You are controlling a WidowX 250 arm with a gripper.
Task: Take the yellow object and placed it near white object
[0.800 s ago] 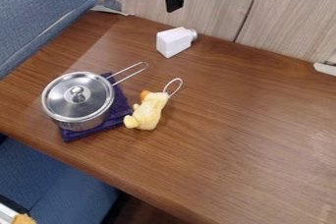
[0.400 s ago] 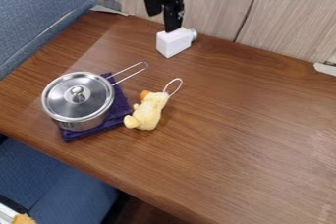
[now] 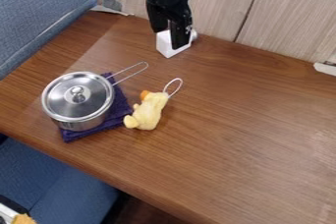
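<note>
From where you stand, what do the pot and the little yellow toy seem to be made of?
The pot looks like polished metal, probably stainless steel: its silvery lid and side carry bright, mirror-like highlights. The yellow toy seems to be soft plush fabric, going by its matte, slightly fuzzy surface and rounded shape.

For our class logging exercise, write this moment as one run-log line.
gripper: open, empty, overlapping white bottle in view | yellow toy: ungrasped, on table, beside purple cloth | saucepan: lidded, on cloth
</note>
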